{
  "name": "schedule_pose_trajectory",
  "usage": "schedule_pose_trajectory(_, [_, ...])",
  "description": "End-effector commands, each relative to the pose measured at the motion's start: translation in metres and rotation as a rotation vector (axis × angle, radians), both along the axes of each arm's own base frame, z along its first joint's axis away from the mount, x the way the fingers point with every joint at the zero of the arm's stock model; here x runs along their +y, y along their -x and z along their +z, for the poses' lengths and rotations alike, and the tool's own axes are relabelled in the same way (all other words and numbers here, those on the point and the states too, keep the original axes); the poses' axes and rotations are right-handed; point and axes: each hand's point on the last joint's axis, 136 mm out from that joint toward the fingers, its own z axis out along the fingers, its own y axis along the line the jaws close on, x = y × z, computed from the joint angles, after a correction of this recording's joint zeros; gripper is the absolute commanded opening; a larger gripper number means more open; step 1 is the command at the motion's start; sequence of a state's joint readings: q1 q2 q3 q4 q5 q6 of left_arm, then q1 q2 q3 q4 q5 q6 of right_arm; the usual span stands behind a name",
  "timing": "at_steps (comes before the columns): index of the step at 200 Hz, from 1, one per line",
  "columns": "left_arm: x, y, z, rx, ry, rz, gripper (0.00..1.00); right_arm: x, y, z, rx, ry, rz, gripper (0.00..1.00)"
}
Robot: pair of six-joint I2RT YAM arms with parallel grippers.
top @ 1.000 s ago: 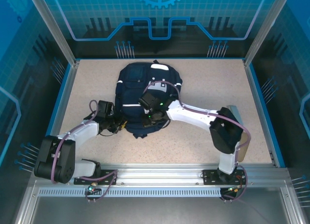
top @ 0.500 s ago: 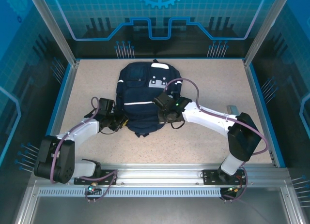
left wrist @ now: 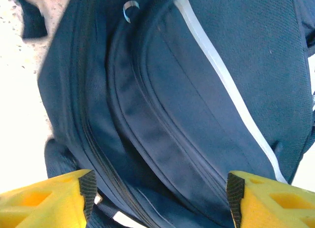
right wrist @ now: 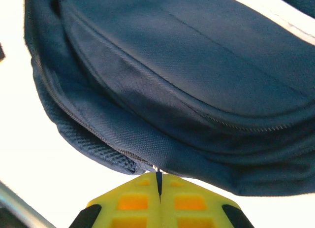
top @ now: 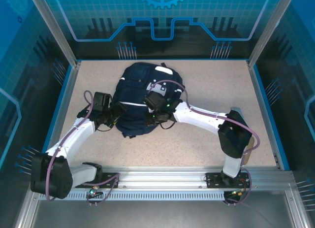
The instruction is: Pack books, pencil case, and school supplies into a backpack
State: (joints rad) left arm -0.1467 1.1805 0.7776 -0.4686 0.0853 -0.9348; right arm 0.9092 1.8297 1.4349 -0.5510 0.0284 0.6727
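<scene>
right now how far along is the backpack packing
Done: nothing loose lies around the backpack, though its contents are hidden. In hand: the right gripper has its jaws shut on a thin bit of the bag's near edge; the left gripper, jaws open, faces its side. Left: probably closing the zipper.

No text is legible (backpack (top: 138, 92) patch blurred).

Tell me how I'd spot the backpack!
Look at the big speckled beige table. Between the white left arm and right arm lies the backpack. Unlike those hard white arms, it's soft and navy with thin white stripes.
</scene>
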Motion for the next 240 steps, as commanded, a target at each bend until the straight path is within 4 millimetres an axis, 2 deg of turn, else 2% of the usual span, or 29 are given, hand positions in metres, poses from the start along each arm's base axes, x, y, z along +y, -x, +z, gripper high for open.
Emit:
schedule_pose_trajectory(1, [0.003, 0.013, 0.011, 0.024, -0.005, -0.001, 0.74, 0.046, -0.006, 0.029, -0.026, -0.167, 0.069, 0.0])
schedule_pose_trajectory(36, [-0.003, 0.019, 0.005, 0.036, 0.076, 0.056, 0.69, 0.058, -0.01, 0.027, -0.017, -0.184, 0.075, 0.0])
schedule_pose_trajectory(68, [-0.017, 0.014, -0.005, 0.032, 0.171, 0.062, 0.65, 0.056, -0.009, 0.023, -0.011, -0.174, 0.073, 0.0])
schedule_pose_trajectory(99, [-0.025, 0.01, -0.01, 0.042, 0.177, 0.047, 0.61, 0.053, -0.007, 0.02, -0.005, -0.166, 0.068, 0.0])
schedule_pose_trajectory(130, [-0.033, 0.009, -0.026, 0.077, 0.202, 0.056, 0.57, 0.052, -0.007, 0.018, 0.0, -0.165, 0.064, 0.0])
schedule_pose_trajectory(152, [-0.039, 0.008, -0.033, 0.088, 0.216, 0.053, 0.52, 0.05, -0.006, 0.017, 0.004, -0.161, 0.06, 0.0])
schedule_pose_trajectory(169, [-0.041, 0.006, -0.037, 0.094, 0.214, 0.04, 0.43, 0.049, -0.006, 0.017, 0.002, -0.155, 0.055, 0.0])
schedule_pose_trajectory(204, [-0.044, 0.003, -0.042, 0.103, 0.2, 0.006, 0.26, 0.031, -0.005, 0.007, 0.005, -0.09, 0.019, 0.0])
schedule_pose_trajectory(240, [-0.037, 0.002, -0.038, 0.09, 0.139, -0.01, 0.12, -0.008, -0.009, -0.003, 0.003, -0.025, -0.068, 0.0])
